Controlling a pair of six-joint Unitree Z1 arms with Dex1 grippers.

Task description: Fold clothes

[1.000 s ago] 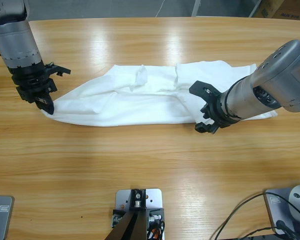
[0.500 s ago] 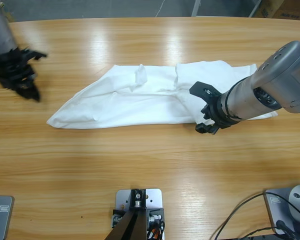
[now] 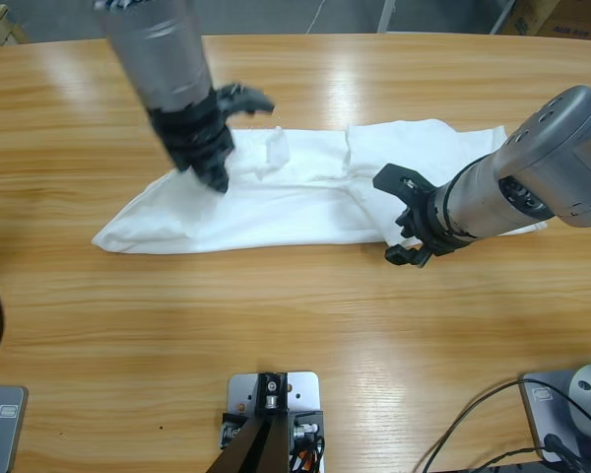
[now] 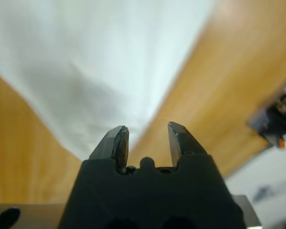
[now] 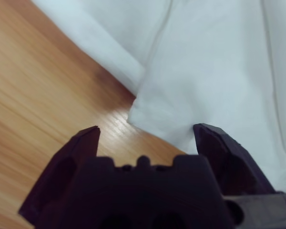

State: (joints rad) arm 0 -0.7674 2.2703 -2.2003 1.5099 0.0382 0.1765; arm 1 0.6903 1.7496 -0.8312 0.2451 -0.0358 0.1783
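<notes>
White T-shirt (image 3: 305, 192) lies crumpled along worktop (image 3: 295, 325) middle. Left gripper (image 3: 215, 163) above its left part, fingers narrowly apart, empty. Right gripper (image 3: 406, 219) wide at near hem. Best: pinch both layers, lift evenly.

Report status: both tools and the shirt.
Left tool open, empty, over the T-shirt. Right tool open at the shirt's near edge, gripping nothing. Shirt bunched lengthwise on the table, nothing in the way.
</notes>
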